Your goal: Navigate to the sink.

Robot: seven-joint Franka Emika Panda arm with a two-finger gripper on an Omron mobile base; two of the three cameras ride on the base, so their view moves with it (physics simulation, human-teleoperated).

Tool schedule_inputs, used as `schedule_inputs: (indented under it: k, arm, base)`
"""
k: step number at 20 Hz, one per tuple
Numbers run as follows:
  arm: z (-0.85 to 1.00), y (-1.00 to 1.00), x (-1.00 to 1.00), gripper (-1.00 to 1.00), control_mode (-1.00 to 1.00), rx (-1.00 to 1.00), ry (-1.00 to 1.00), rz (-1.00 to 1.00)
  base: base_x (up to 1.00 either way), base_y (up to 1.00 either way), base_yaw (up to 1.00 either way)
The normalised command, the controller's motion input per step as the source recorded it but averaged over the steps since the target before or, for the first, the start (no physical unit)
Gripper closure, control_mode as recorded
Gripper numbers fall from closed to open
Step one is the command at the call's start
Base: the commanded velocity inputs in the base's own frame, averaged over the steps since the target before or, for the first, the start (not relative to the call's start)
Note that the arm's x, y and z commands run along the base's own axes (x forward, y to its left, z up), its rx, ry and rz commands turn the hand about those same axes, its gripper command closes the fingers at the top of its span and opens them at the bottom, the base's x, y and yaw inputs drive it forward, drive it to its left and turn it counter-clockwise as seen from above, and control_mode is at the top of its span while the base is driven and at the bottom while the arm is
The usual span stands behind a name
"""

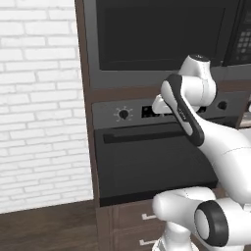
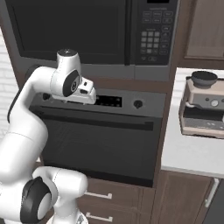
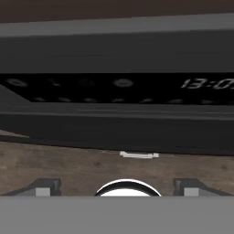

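Observation:
The sink is out of view. My white arm is folded up in front of a built-in wall oven, with the hand held close to the oven's grey control panel. In the hand view my gripper is open, its two fingertips far apart with nothing between them. That view looks down along the oven's dark front, past a lit clock display, to the wooden floor and a drawer's metal handle.
A dark microwave with a keypad sits above the oven. A white brick wall stands to the left above wooden floor. To the right, a pale counter carries a coffee machine. Wooden drawers lie under the oven.

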Motion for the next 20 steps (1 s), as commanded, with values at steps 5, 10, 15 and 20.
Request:
schedule_inputs:
  k: [5,10,15,20]
  arm:
    - [0.0,0.0,0.0,-1.0,1.0,0.0,0.0,0.0]
    - [0.0,0.0,0.0,-1.0,1.0,0.0,0.0,0.0]
    - [0.0,0.0,0.0,-1.0,1.0,0.0,0.0,0.0]
    - [0.0,0.0,0.0,-1.0,1.0,0.0,0.0,0.0]
  base:
    - [-0.37,0.0,-0.06]
    - [-0.24,0.06,-0.23]
    - [-0.15,0.13,-0.33]
    - [-0.13,0.1,-0.43]
